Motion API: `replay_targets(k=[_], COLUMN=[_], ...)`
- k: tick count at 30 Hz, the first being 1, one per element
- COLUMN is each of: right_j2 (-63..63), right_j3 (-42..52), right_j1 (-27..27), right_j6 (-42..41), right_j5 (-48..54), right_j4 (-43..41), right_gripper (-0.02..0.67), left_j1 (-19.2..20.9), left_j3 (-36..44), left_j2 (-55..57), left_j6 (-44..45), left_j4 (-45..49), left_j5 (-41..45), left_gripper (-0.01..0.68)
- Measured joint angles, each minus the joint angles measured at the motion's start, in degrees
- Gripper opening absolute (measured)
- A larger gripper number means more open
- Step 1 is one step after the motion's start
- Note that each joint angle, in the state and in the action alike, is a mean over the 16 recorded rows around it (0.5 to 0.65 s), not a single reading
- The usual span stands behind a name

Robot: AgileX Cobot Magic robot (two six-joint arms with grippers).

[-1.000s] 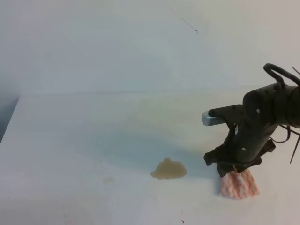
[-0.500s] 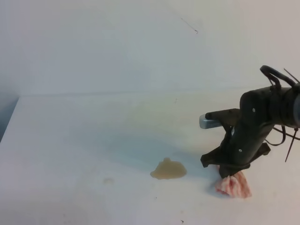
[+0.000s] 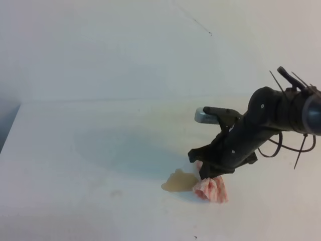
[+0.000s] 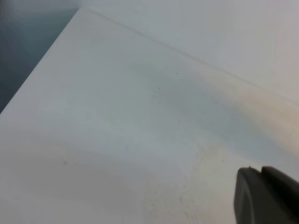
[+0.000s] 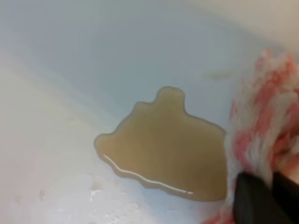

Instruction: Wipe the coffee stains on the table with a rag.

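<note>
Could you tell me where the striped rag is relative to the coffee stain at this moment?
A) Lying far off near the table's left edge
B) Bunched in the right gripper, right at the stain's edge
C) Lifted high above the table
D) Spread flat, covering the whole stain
B: the rag is bunched under the shut right gripper, and the right wrist view shows it at the edge of the coffee stain, which lies uncovered.

The exterior high view looks down from the front across the table (image 3: 75, 150) toward its far edge. The right wrist view sits close over the coffee stain (image 5: 163, 149) and rag (image 5: 266, 126), both also seen from above. The left wrist view faces the table's far left corner.
</note>
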Motion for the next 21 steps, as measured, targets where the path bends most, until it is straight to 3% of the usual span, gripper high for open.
replay_targets(k=[21], right_j2=[4.74], right_j3=[-1.21], right_j1=[6.35], right_j6=[-4.45], right_j5=[-8.22], right_j4=[11.26], right_gripper=[0.016], left_j1=[0.0], left_j3=[0.0], left_j2=[0.0], left_j6=[0.03], left_j4=[0.0], left_j5=[0.0], left_gripper=[0.005])
